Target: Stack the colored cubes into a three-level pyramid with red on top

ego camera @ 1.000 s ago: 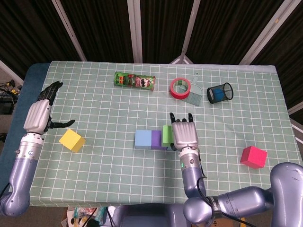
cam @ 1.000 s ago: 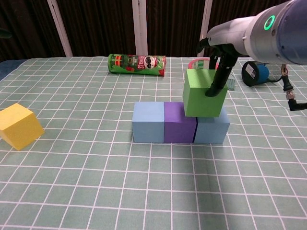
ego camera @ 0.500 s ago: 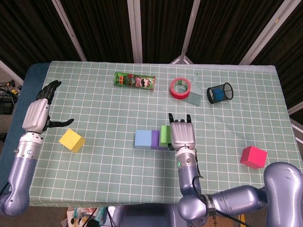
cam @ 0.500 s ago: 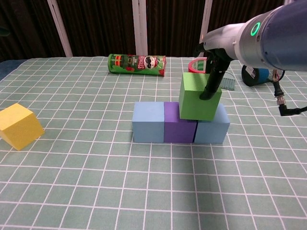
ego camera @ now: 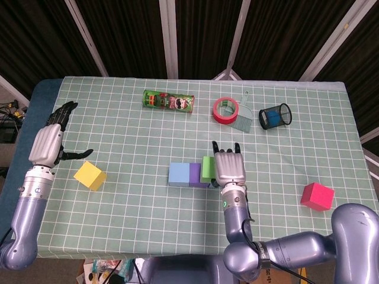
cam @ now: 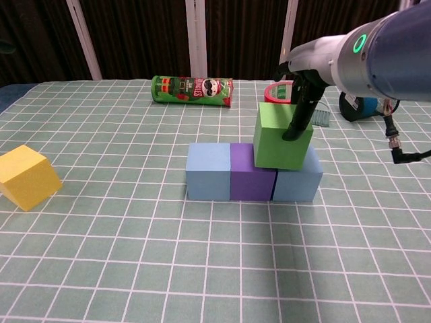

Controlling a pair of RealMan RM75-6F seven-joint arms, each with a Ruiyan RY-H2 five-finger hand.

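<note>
On green checked table, right hand is gripping green cube over purple cube, placing second level. Left hand is hanging spread, holding nothing. Next, I think, is releasing it squarely.

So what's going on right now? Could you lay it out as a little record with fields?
bottom row: blue cube, purple cube, second blue cube, side by side
second level: green cube over the purple and right-hand blue cubes
right hand: grips the green cube
left hand: open, holding nothing, near the yellow cube
red cube: alone on the table's right side
still missing: second cube on level two, red on top
</note>
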